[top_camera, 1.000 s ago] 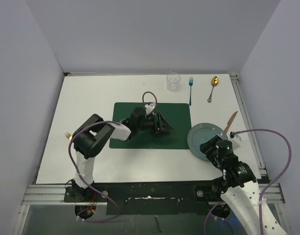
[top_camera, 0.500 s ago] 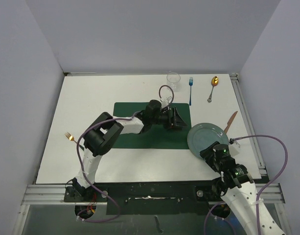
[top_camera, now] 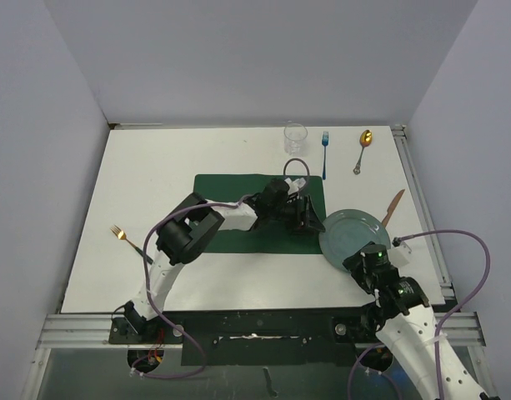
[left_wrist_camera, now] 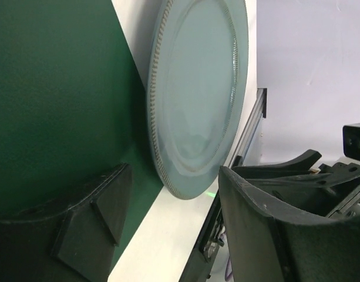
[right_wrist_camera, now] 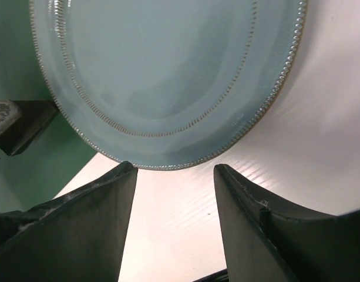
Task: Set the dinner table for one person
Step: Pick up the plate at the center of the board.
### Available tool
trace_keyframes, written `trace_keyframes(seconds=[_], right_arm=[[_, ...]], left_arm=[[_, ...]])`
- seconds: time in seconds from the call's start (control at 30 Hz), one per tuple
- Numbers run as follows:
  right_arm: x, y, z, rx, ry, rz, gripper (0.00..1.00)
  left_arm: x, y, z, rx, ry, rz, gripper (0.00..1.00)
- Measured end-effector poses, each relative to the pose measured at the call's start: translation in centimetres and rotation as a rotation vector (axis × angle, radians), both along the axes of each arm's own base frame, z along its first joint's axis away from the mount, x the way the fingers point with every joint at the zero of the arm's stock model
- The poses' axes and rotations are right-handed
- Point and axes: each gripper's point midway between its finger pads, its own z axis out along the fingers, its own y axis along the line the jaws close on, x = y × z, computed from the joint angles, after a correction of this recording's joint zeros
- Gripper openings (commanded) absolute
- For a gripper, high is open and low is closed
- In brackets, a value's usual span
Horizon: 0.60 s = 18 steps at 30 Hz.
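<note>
- The dinner table (top_camera: 155,167) is a white rectangular top that fills the middle of the overhead view; a metal rail runs along its right and near edges, and walls stand close behind it and to both sides.
- A dark green placemat (top_camera: 230,196) lies at the centre of the table, its edges square to the table's; a wide band of white top shows between its left edge and the table's left edge.
- A blue-grey plate (top_camera: 355,229) with a beaded rim lies flat just right of the placemat; its left rim meets the placemat's right edge, touching or slightly overlapping, I cannot tell which.
- The left gripper (left_wrist_camera: 174,217) reaches across the placemat's right part, low and near the plate's left rim; its jaws stand wide apart with nothing between them.
- The right gripper (right_wrist_camera: 174,200) sits at the plate's near rim; its jaws are parted around a gap of bare white top, the rim just beyond the tips, nothing held.
- Along the far edge stand a clear glass (top_camera: 295,138), a blue fork (top_camera: 325,154) and a gold spoon (top_camera: 363,150), each apart from the next.
- A knife (top_camera: 393,207) lies between the plate and the right rail, leaving a narrow strip on that side.
- A gold fork (top_camera: 126,238) lies near the left edge, well apart from the placemat.
</note>
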Motion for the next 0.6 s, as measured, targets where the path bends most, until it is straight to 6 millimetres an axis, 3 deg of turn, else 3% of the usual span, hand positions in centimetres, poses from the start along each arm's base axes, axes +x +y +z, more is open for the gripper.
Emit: trace_keyframes(seconds=[0.17, 0.4, 0.6], right_arm=[[-0.1, -0.8, -0.6, -0.048, 0.051, -0.029, 0.55], [1.8, -2.5, 2.8, -0.145, 0.016, -0.098, 0.54], [2.2, -3.4, 2.4, -0.209, 0.057, -0.126, 0.53]], left_arm=[[0.8, -0.8, 0.4, 0.021, -0.032, -0.004, 0.58], [1.7, -1.2, 1.0, 0.044, -0.079, 0.001, 0.58], [1.4, -0.9, 0.2, 0.082, -0.079, 0.001, 0.58]])
